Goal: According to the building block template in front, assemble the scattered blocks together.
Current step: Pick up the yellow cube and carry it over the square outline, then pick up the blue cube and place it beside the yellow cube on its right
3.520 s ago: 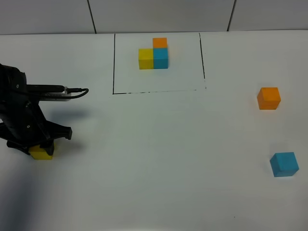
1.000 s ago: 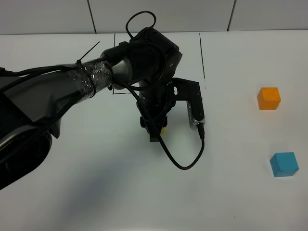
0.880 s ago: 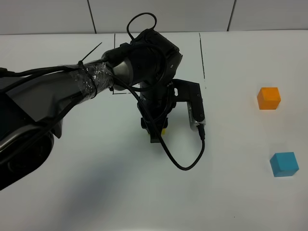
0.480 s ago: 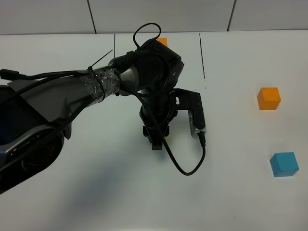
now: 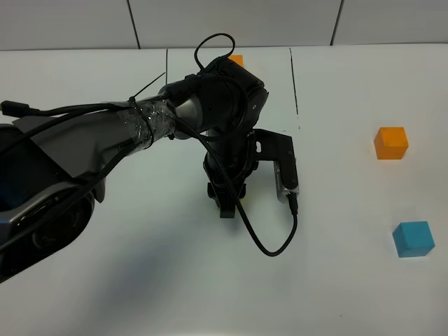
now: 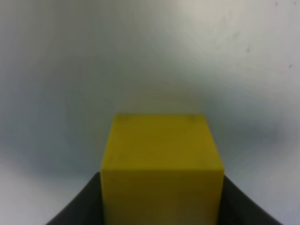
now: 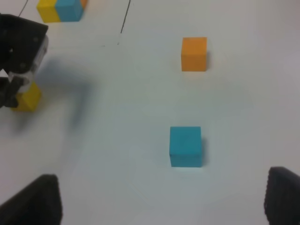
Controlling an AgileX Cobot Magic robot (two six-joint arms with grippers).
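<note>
Left gripper [image 5: 225, 203]: jaws clamped on the yellow cube [image 6: 161, 159], one finger on each side face. The wrist view shows the cube square between them. You cannot tell whether it sits on the table [image 5: 336, 294] or hangs just above it.

Working outward in the high view, the claw and cube are mid-table, just outside the black frame line [image 5: 295, 80] on its near side. The building block template [image 7: 60, 10] lies at 12 o'clock from the claw, inside that frame. The left arm covers most of it, and only its orange top shows past the wrist.

The cube has equal sides and no long axis, so what counts is squaring its faces with the template's. That can't be checked here because the arm hides it.

The orange cube [image 5: 390, 143] is between 2 and 3 o'clock from the claw, well apart. The blue cube [image 5: 413, 239] is just past 3 o'clock, also well apart. The two don't touch.

Right gripper [image 7: 164, 201]: jaws apart, holding nothing. It is out of the high view. Its wrist view has the blue cube right ahead, with the orange beyond that.

My read: yellow looks ready to go down as the base, and both remaining cubes are the right arm's. The left arm would have to reach across. Blue is nearer to the right claw.
</note>
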